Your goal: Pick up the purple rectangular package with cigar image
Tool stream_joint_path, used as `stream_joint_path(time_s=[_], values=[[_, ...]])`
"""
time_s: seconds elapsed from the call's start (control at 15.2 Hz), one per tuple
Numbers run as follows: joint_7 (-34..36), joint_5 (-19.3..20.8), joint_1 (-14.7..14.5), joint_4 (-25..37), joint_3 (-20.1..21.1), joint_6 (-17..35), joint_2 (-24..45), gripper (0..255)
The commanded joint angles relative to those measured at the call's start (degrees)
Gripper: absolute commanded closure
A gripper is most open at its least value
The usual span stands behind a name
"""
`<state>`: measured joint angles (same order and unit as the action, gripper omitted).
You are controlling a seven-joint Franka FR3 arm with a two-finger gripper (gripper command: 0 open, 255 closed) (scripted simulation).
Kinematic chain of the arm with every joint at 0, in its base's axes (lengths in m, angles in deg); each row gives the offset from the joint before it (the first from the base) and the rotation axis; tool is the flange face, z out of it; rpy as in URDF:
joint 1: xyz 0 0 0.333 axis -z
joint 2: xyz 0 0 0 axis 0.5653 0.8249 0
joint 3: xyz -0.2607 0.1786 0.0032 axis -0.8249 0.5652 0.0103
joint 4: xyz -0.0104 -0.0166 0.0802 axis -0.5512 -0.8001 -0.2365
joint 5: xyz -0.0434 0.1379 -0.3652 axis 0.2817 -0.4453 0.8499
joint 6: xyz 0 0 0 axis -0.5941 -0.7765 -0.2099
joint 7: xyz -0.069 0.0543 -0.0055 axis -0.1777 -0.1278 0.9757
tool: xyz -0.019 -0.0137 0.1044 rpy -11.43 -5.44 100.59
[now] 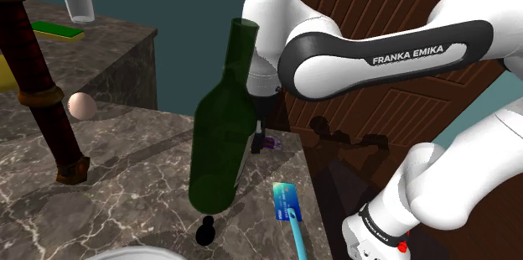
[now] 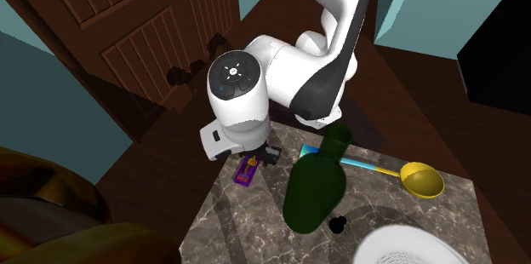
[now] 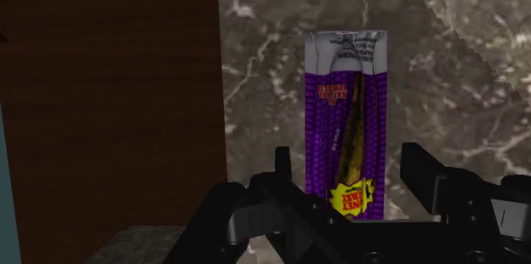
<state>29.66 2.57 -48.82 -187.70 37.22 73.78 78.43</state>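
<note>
Both of my fingers (image 3: 287, 167) stand apart, one on either side of the purple package (image 3: 345, 109). A thin gap shows on each side, so my gripper (image 3: 349, 162) is spread and clasps nothing. The package lies flat on the marble counter (image 3: 459, 66), close to the counter's edge beside dark wood (image 3: 111, 92). A green bottle (image 1: 220, 132) stands near on the same counter.

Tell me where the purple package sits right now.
In the second exterior view the purple package lies on the marble tabletop near its left edge, left of the green bottle, directly beneath the open end effector.
</note>
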Motion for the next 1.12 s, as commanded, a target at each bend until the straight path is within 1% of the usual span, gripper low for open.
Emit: stream_joint_path(time_s=[0.0,0.53,1.06], values=[[0.03,0.14,0.03,-0.20,-0.02,0.13,0.10,255],[0.01,0.17,0.08,-0.20,-0.02,0.20,0.17,255],[-0.73,-0.24,0.15,4.54,-0.47,-5.99,-1.39,255]])
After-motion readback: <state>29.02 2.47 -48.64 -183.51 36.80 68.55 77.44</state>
